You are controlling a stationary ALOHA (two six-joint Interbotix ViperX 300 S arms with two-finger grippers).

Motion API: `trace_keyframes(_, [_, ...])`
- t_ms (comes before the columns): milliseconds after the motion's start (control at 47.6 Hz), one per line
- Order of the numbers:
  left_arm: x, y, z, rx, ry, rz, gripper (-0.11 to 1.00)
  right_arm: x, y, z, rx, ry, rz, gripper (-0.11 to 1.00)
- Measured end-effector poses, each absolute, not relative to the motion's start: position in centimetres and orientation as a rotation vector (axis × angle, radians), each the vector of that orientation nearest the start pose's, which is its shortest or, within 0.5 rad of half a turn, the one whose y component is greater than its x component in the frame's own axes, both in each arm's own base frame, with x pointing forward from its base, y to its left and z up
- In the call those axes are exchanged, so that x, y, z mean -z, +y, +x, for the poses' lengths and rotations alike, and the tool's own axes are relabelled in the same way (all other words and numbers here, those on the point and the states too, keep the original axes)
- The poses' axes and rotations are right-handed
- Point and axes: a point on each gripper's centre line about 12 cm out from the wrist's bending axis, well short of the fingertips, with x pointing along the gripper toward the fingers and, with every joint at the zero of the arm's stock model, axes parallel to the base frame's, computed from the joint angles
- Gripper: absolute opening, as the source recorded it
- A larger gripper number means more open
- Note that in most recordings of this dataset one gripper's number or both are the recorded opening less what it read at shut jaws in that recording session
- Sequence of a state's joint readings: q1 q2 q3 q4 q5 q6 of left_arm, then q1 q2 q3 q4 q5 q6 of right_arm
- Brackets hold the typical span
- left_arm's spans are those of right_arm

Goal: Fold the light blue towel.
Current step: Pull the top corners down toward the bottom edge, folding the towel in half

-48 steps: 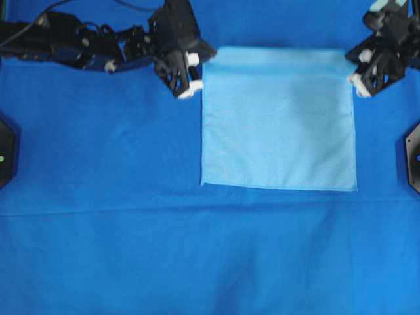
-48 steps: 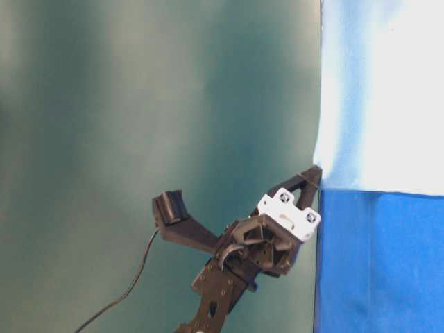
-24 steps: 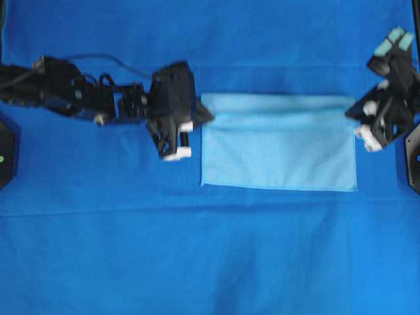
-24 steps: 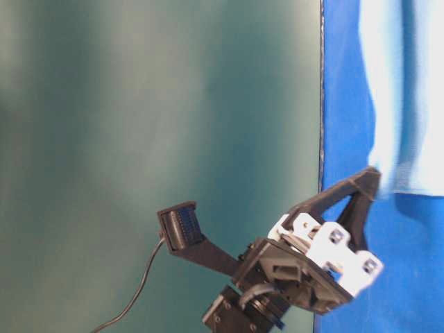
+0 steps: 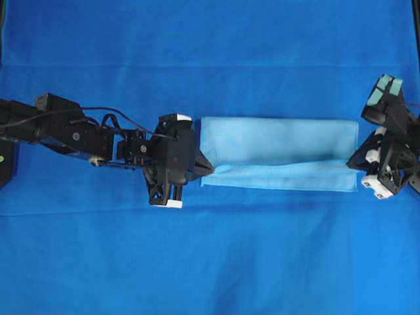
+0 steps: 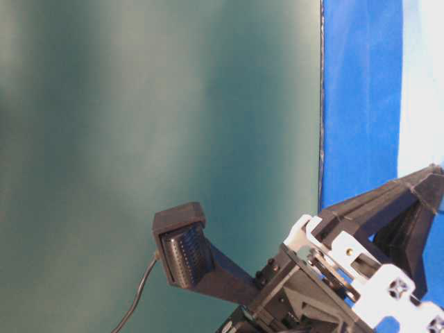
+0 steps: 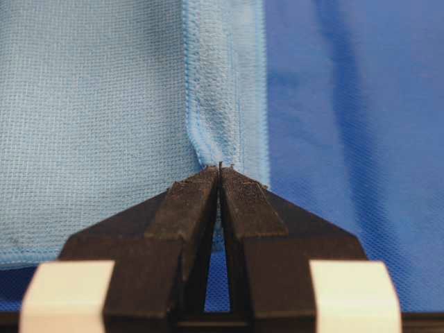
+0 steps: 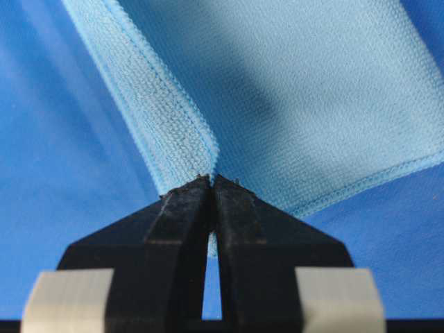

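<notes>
The light blue towel (image 5: 279, 141) lies doubled over as a wide, low band on the royal-blue table cloth (image 5: 210, 262). Its upper layer ends a little short of the front hem. My left gripper (image 5: 207, 170) is shut on the left corner of that upper layer, and the left wrist view shows the towel (image 7: 97, 104) hem pinched at the left gripper (image 7: 220, 168) tips. My right gripper (image 5: 352, 163) is shut on the right corner. In the right wrist view the towel (image 8: 312, 90) edge rises straight out of the right gripper (image 8: 211, 178) tips.
The left arm (image 5: 65, 134) stretches in from the left edge, just above the table cloth. A black mount (image 5: 5, 164) sits at the far left. The table-level view holds mostly a green backdrop (image 6: 139, 104), a close black gripper body and a strip of towel (image 6: 423, 83).
Both grippers have carried the towel's far edge forward over the rest of it. The flat square has become a half-height folded band. Both stay shut on their corners.
</notes>
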State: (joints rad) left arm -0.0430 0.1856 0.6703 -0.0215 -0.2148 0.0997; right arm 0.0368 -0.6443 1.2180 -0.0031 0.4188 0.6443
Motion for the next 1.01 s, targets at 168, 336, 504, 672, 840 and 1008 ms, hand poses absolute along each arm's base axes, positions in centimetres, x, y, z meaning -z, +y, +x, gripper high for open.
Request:
trace_keyframes(168, [-11.0, -1.6, 40.6, 0.059, 0.649, 0.089, 0.01, -13.3, 0.6, 18.5, 0.292, 1.0, 0.54, 0.02])
trace_keyframes(336, [-10.4, -1.3, 40.8, 0.054, 0.66, 0.089, 0.04, -12.8, 0.6, 19.0, 0.289, 0.997, 0.533, 0.02])
trace_keyframes(504, [-10.3, -1.3, 40.8, 0.053, 0.661, 0.087, 0.48, -12.7, 0.8, 19.2, 0.281, 0.995, 0.531, 0.19])
trace_keyframes(672, [-10.4, -1.3, 40.8, 0.054, 0.667, 0.089, 0.7, -13.0, 1.3, 19.1, 0.256, 0.992, 0.521, 0.64])
trace_keyframes(840, [-12.3, -1.3, 40.6, 0.056, 0.646, 0.096, 0.67, -14.5, 1.4, 18.8, 0.231, 0.952, 0.505, 0.6])
trace_keyframes(1008, [-13.8, -0.1, 40.5, 0.03, 0.621, 0.093, 0.67, -16.1, 0.8, 18.3, 0.219, 0.886, 0.44, 0.61])
